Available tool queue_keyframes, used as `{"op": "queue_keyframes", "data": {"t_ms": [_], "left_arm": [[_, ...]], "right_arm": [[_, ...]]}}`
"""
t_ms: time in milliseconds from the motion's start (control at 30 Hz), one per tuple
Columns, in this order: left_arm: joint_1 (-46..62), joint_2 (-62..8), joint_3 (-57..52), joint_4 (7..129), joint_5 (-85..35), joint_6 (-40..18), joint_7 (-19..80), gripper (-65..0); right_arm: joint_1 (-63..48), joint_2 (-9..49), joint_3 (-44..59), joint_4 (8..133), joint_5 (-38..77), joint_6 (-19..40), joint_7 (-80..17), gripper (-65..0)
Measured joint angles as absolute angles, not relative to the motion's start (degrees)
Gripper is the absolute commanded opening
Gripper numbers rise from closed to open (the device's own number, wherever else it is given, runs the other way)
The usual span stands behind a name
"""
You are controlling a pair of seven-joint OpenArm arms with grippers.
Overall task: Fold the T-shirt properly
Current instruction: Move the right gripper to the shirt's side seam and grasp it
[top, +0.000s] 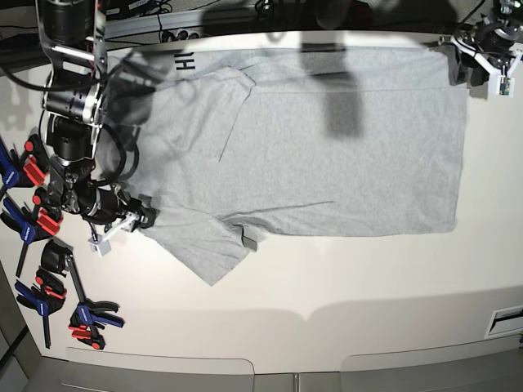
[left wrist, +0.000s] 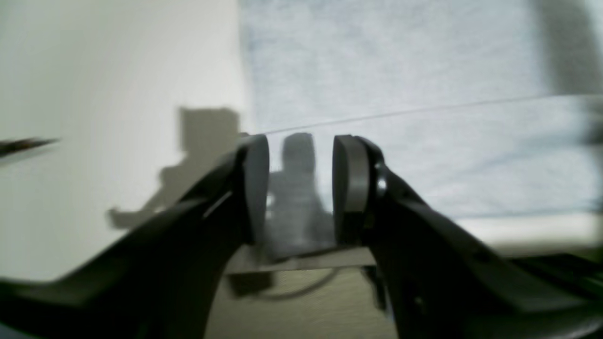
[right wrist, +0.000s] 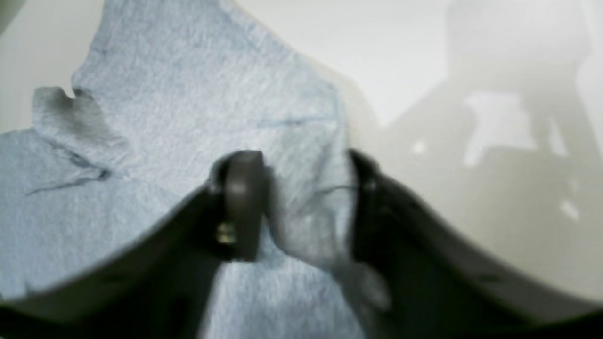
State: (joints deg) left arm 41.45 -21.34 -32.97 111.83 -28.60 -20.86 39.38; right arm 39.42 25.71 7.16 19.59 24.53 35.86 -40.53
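Note:
The light grey T-shirt (top: 327, 147) lies spread flat on the white table (top: 327, 286), with a bit of black lettering (top: 184, 59) showing at its far left. At the shirt's near-left sleeve edge is my right gripper (top: 145, 219). Up close, the right gripper (right wrist: 304, 197) straddles a raised ridge of the T-shirt (right wrist: 165, 117); blur hides whether the pads pinch it. My left gripper (top: 462, 65) hovers at the shirt's far right corner. In its own view the left gripper (left wrist: 301, 179) is open and holds nothing, with the T-shirt (left wrist: 400, 70) edge just beyond.
Several blue and red clamps (top: 33, 212) lie along the table's left edge, more of these clamps (top: 82, 318) nearer the front. Cables and dark frame parts (top: 204, 12) run along the back. The table's front edge (top: 310, 314) curves below the shirt.

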Motion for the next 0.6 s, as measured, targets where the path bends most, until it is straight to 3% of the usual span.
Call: {"op": "queue_keyframes", "data": {"t_ms": [33,167,367,500,600], "left_arm": [[40.32,-21.63,-32.97,111.50,-28.01,-20.60,39.68,-44.2],[31.97,-25.71,-32.77,106.19,-30.37,-18.57,39.40,-44.3],[12.58,-31.94,-32.93,87.48,-38.65,-18.22,40.01,-43.7],[-1.50,-34.52,-32.99,72.99,-41.54,-18.52,42.11,-33.1],[-10.11,-36.23,-33.04,61.95,-41.32,-18.44,42.92,-31.5]], "right_arm": [[39.29,25.67,7.16,19.55,24.40,35.83,-40.64,-65.0],[39.24,25.56,7.16,19.46,24.91,36.16,-41.63,-65.0],[39.29,25.36,7.16,19.49,24.67,36.42,-41.67,-65.0],[39.20,25.54,7.16,19.46,25.15,36.34,-41.63,-65.0],[39.22,25.43,7.16,19.49,25.10,36.23,-41.78,-65.0]]}}
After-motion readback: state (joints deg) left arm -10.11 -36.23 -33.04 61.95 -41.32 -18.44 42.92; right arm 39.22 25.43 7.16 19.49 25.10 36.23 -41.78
